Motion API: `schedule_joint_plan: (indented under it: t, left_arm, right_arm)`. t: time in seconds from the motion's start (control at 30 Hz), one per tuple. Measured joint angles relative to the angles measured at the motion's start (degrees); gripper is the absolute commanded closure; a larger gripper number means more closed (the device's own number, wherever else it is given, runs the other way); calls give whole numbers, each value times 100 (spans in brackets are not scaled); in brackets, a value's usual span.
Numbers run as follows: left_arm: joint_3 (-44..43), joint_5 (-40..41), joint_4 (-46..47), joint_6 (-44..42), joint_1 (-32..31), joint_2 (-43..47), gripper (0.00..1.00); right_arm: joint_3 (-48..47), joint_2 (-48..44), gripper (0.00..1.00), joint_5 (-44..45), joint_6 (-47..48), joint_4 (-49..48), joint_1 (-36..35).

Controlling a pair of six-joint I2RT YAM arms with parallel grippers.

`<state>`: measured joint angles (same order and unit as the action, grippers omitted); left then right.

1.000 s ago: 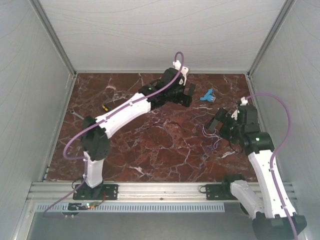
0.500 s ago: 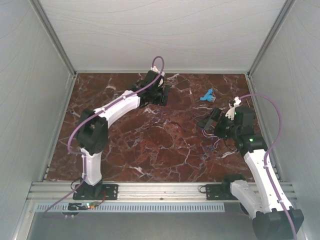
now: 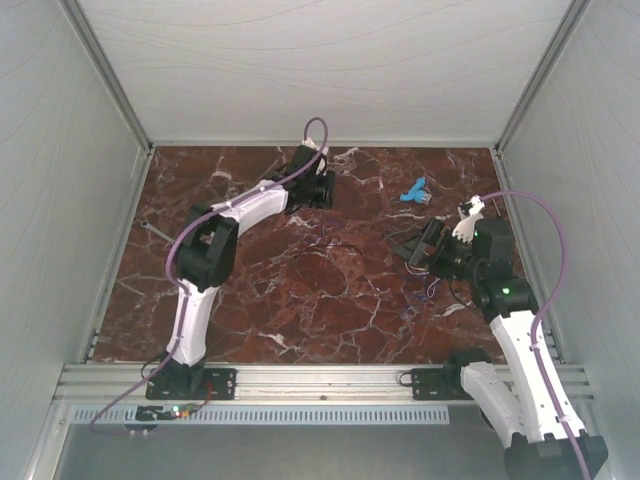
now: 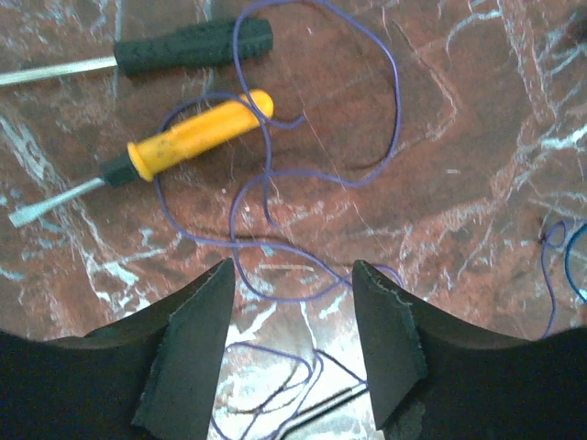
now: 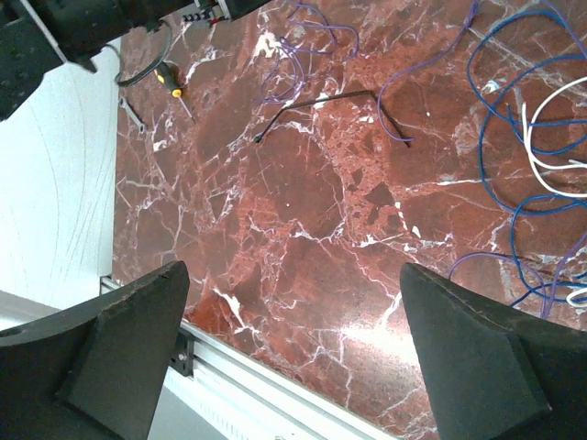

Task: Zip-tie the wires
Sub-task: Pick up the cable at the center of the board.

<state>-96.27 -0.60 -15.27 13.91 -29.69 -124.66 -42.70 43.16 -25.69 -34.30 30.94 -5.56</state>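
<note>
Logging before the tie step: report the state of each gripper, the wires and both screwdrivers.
left gripper: open, empty, poised over the wires.
right gripper: open wide, empty.
wires: loose, sprawled in loops, not tied.
yellow-handled screwdriver: lying flat among the wire loops.
black-handled screwdriver: lying flat.

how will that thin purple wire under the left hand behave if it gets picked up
The thin purple wire lies in loose, uneven loops on the marble table, so it is probably floppy and would trail from the left hand. It looks hair-thin beside the yellow-handled screwdriver, so likely very light and easy to slip between the fingers.
</note>
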Motion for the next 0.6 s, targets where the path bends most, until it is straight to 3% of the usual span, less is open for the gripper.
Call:
schedule_joint_plan:
  t: [0.5, 0.6]
  left_arm:
    - [-756, -87, 363, 4, 181, -942, 55]
    - [-826, -138, 361, 2, 181, -1056, 68]
  right_arm:
    - [98, -448, 2, -157, 216, -188, 0]
    - [98, -444, 2, -155, 221, -190, 0]
